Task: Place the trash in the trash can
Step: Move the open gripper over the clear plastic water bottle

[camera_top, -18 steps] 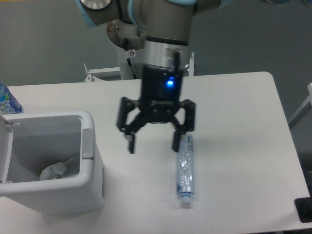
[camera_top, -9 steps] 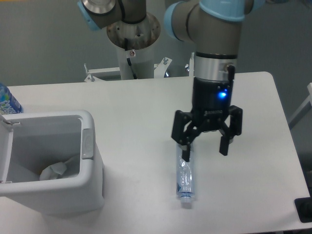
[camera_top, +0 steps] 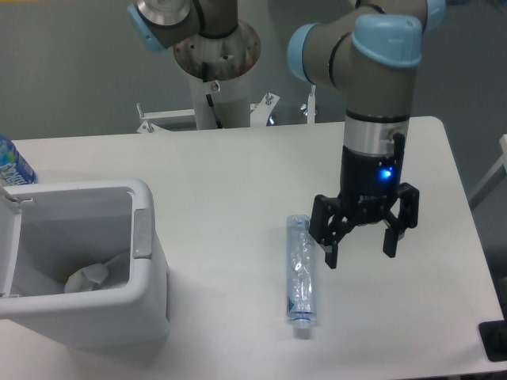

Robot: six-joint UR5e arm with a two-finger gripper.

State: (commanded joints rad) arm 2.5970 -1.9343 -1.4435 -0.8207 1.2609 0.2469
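A white table [camera_top: 238, 170] with rounded corners fills most of the view, its matte top evenly lit with only soft shadows. Behind it runs a plain grey-green wall [camera_top: 71, 63]. A white cylindrical pedestal [camera_top: 222, 99] stands at the far edge of the table, with metal brackets [camera_top: 146, 119] at its foot. At the left edge, part of a blue-labelled bottle [camera_top: 12, 165] shows. A pale slanted bar [camera_top: 489, 178] crosses the right margin, and a dark object [camera_top: 495, 340] sits in the lower right corner
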